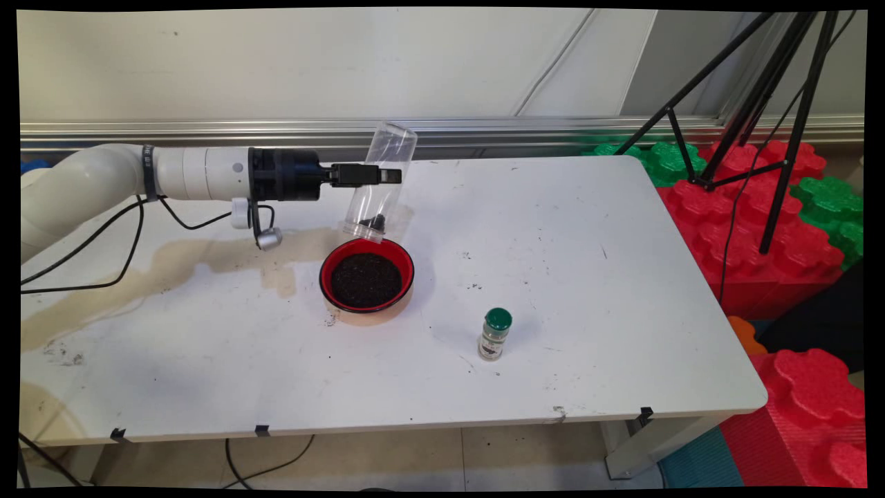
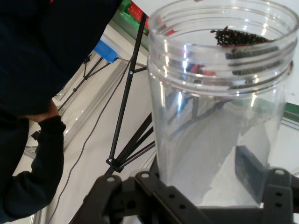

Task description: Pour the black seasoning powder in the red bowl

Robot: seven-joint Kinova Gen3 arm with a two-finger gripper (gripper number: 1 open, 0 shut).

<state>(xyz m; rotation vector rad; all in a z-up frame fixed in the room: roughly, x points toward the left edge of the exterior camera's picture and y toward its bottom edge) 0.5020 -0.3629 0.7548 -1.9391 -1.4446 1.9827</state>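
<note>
My gripper is shut on a clear plastic jar, held tipped with its mouth down just above the far rim of a red bowl. The bowl holds dark grains, and a small clump of the same grains sits at the jar's mouth. In the hand view the jar fills the right side, its threaded mouth at the top with dark grains lying on the rim. One black finger pad shows through the clear wall.
A small spice bottle with a green cap stands to the right of the bowl, nearer the front edge. Beige shadows cover the table's left. A black tripod and red and green foam blocks stand beyond the right edge. A person in dark clothing fills the hand view's left.
</note>
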